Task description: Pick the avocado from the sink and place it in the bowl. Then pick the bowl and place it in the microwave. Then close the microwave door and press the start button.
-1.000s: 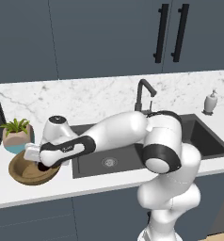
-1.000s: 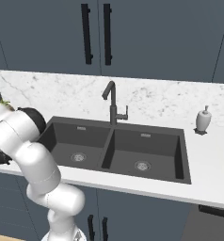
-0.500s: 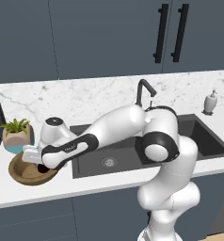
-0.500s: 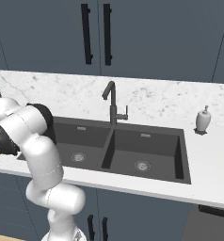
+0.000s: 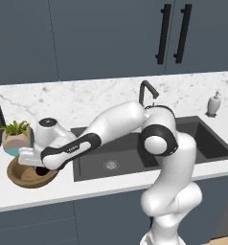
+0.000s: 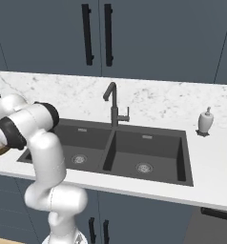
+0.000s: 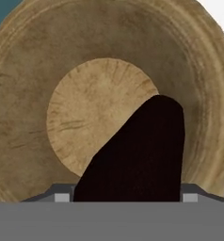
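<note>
Claw (image 5: 39,168) hovering directly over the wooden bowl (image 5: 21,176) at the counter's (image 5: 63,189) left end beside the potted plant (image 5: 16,136), jaws standing wide apart. Near-black avocado (image 7: 142,155) lying between the finger tips against the bowl's floor, whether pinched or already loose impossible to tell. Likely handling: avocado light, firm, smooth and prone to rolling; bowl stiff and thick-walled, best pinched across its rim.

Grainy matt wooden bowl (image 7: 109,70), matt near-black avocado (image 7: 137,155), veined marble-look counter (image 5: 87,98), glossy white arm (image 5: 120,124)
</note>
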